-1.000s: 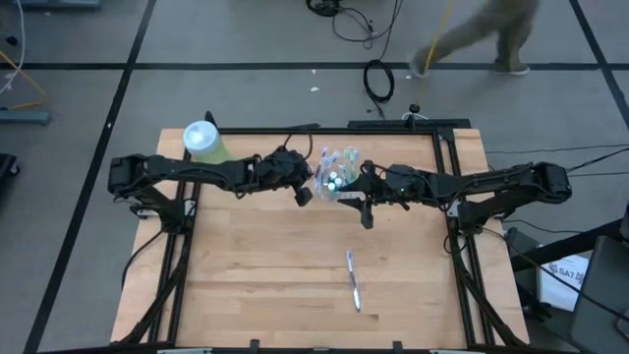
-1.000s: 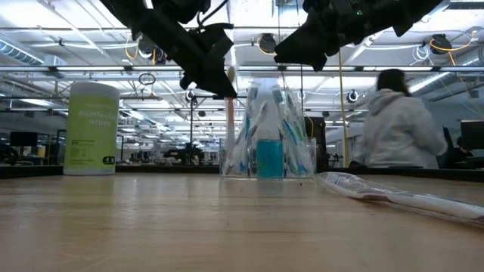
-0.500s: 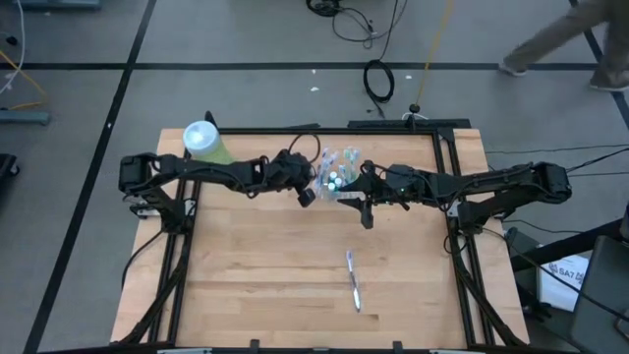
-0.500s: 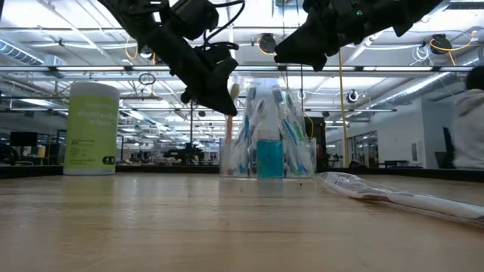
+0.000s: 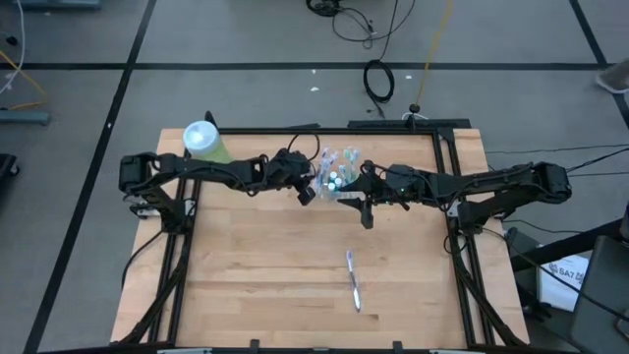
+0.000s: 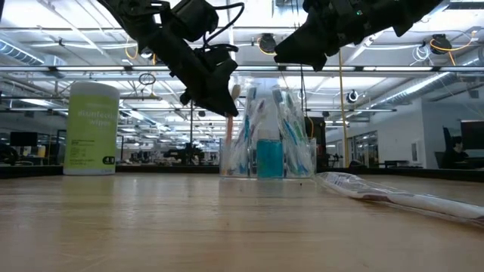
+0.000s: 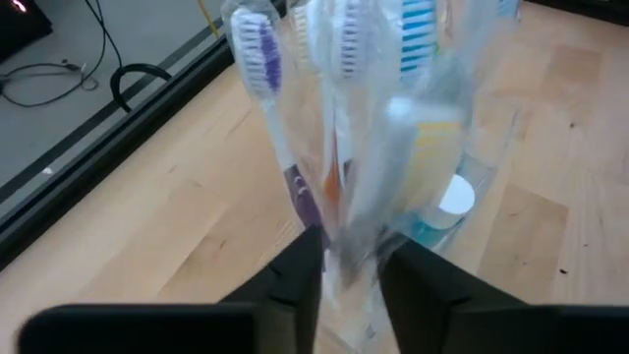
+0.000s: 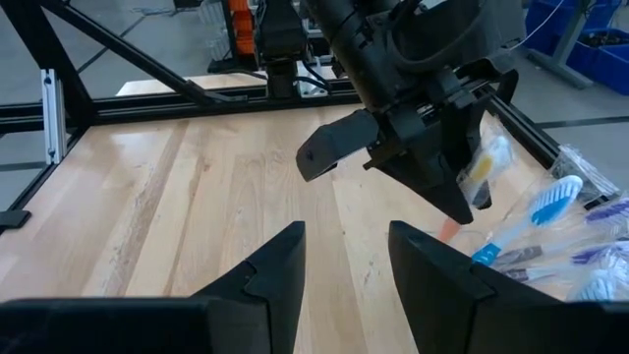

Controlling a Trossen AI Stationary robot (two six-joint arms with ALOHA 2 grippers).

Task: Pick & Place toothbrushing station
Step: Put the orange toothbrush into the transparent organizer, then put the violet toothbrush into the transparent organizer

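Observation:
A clear plastic cup (image 5: 339, 177) (image 6: 265, 155) stands at the table's far middle, holding several blue, purple and green toothbrushes and a white-capped tube (image 7: 454, 197). My left gripper (image 5: 310, 187) (image 6: 223, 94) (image 7: 352, 285) hangs over the cup's left rim. Its fingers stand apart on either side of a clear-wrapped toothbrush with an orange handle (image 7: 359, 197) (image 6: 229, 121). That brush is upright with its lower end in the cup. My right gripper (image 5: 366, 197) (image 8: 346, 261) hovers open just right of the cup with nothing between its fingers. My left gripper has the wrapped toothbrush's handle (image 7: 356, 236) between its two fingers, which slant down from the table's left and lie across it. Whether the pads touch the wrapper I cannot tell. The brush stands upright among the others, head up (image 6: 235, 91).
A big light-green bottle with a white cap (image 5: 203, 141) (image 6: 91, 128) stands at the far left. One wrapped toothbrush (image 5: 352, 280) (image 6: 393, 195) lies loose on the table toward its near edge. Bare wood lies in front of the cup.
My left gripper has sunk a little and edged toward the cup, carrying the orange-handled toothbrush lower into it. My right gripper has kept still. A person behind the table has walked out of view.

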